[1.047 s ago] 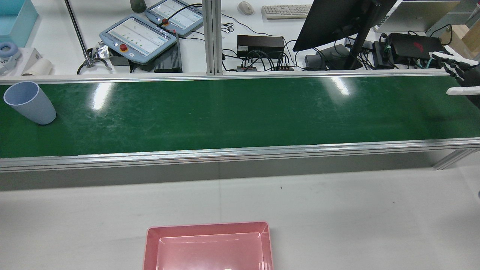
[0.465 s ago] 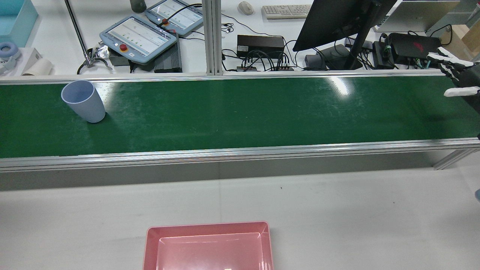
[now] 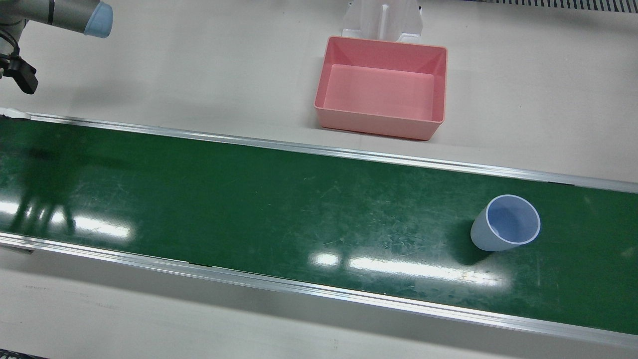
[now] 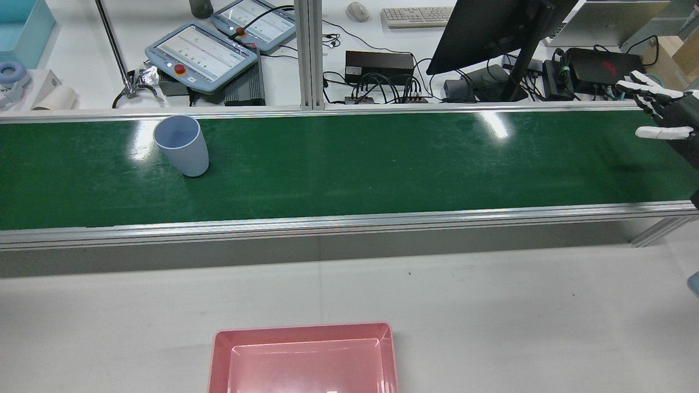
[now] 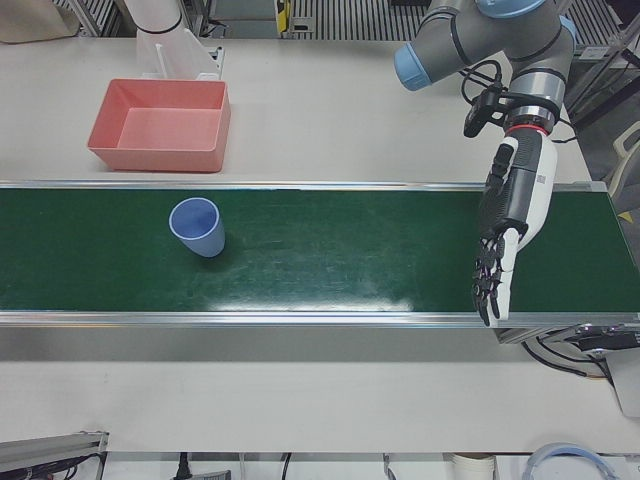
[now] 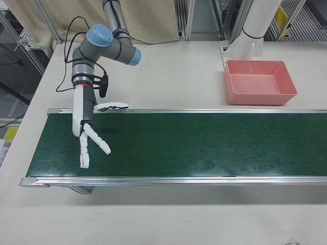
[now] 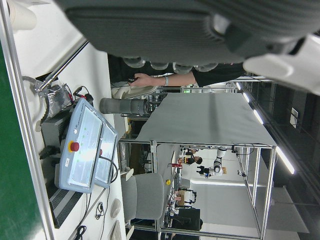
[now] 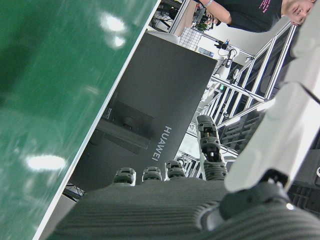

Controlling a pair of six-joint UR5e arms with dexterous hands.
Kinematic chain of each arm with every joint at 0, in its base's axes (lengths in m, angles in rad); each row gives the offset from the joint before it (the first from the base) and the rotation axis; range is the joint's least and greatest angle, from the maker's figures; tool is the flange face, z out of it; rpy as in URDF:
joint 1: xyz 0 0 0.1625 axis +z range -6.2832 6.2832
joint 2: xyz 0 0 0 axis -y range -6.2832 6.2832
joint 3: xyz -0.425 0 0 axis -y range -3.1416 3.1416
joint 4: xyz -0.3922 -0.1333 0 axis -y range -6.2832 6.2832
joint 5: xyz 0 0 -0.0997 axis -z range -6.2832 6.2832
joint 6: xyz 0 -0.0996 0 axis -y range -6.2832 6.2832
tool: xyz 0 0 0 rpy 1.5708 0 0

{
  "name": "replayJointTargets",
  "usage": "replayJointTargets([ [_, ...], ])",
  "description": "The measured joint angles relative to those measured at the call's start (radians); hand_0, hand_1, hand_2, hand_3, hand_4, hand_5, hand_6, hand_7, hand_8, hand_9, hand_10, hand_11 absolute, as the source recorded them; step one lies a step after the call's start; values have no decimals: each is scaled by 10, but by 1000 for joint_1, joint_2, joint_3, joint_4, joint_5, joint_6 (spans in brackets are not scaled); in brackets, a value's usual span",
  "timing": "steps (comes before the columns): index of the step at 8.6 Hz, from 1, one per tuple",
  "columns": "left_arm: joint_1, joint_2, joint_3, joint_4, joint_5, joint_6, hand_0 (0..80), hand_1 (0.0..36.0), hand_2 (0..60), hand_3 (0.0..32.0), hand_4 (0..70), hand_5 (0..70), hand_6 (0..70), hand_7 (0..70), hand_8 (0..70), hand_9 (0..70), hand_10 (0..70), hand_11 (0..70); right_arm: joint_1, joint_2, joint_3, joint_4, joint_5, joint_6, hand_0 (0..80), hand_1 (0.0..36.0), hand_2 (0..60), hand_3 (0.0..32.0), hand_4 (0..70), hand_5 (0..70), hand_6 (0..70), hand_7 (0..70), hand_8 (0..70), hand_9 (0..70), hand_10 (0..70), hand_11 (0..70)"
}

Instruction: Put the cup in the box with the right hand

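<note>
"huawei" reads on the back of the monitor (image 8: pixel 150 115).

Both arms are grey tubular UR5e links with light-blue joint caps. The right hand (image 6: pixel 88 133) has a white shell, black ribbed palm and long white-tipped fingers (image 6: pixel 84 154); a red ring marks its wrist, where a small black box and thin black cable sit. The left hand (image 5: pixel 510 222) shows a white back, dark fingers (image 5: pixel 487 290), the same red ring and a looping black cable.
</note>
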Motion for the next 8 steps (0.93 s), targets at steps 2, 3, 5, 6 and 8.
replayJointTargets([
  [2,0,0,0,0,0,0,0,0,0,0,0,0,0,0,0,0,0,0,-4,7,0,-2,0,-2,429,86,113,40,56,31,23,93,8,41,20,41],
  [3,0,0,0,0,0,0,0,0,0,0,0,0,0,0,0,0,0,0,-5,8,0,-2,0,-1,456,61,7,40,79,31,23,94,8,42,19,40],
  [5,0,0,0,0,-1,0,0,0,0,0,0,0,0,0,0,0,0,0,-4,9,1,-2,0,1,448,70,46,42,71,31,22,93,8,41,18,39],
  [6,0,0,0,0,-1,0,0,0,0,0,0,0,0,0,0,0,0,0,-4,8,2,-2,0,2,430,89,119,46,54,31,22,92,8,39,18,38],
  [8,0,0,0,0,0,0,0,0,0,0,0,0,0,0,0,0,0,0,-3,7,4,-2,0,5,456,63,11,46,78,32,22,93,7,39,18,38],
])
